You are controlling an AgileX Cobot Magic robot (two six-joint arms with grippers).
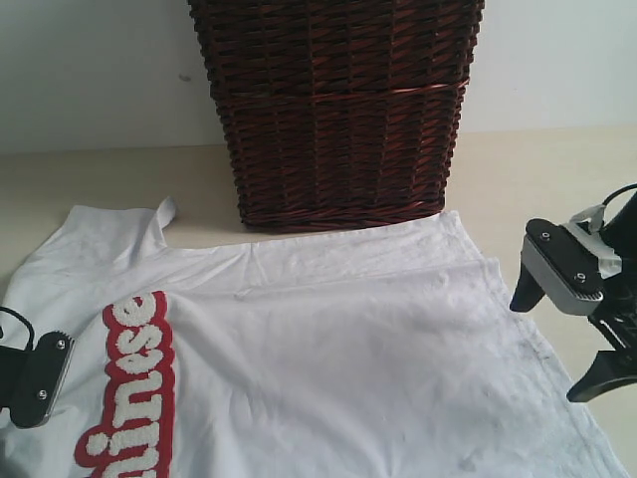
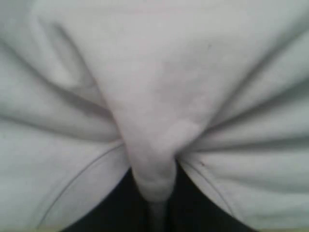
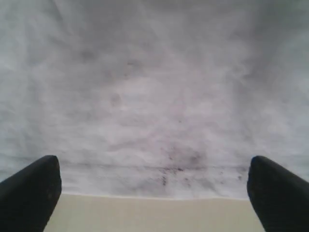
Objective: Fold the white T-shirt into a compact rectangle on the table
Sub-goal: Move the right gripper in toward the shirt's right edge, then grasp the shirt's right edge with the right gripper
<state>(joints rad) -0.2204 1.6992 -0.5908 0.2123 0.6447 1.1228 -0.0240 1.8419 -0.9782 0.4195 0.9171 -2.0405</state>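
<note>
Beige table (image 1: 557,169), pale wall (image 1: 90,70) behind; left gripper (image 1: 40,378) clamped on white T-shirt (image 1: 338,339); right gripper (image 3: 154,166) spread apart.

**Shirt spread flat, basket at its far edge**

The white T-shirt (image 1: 358,358) lies spread over the pale table (image 1: 557,169), lightly creased, with one short sleeve (image 1: 109,234) at the far left. A red band (image 1: 149,398) of puffy white letters runs along its left part. A dark brown wicker basket (image 1: 338,110) stands behind the shirt, its base at the shirt's far edge. The left gripper (image 1: 38,380) sits low at the shirt's left side, its jaws hidden. The right gripper (image 1: 555,345) hangs at the shirt's right edge, its black fingers (image 1: 528,291) spread wide.
</note>
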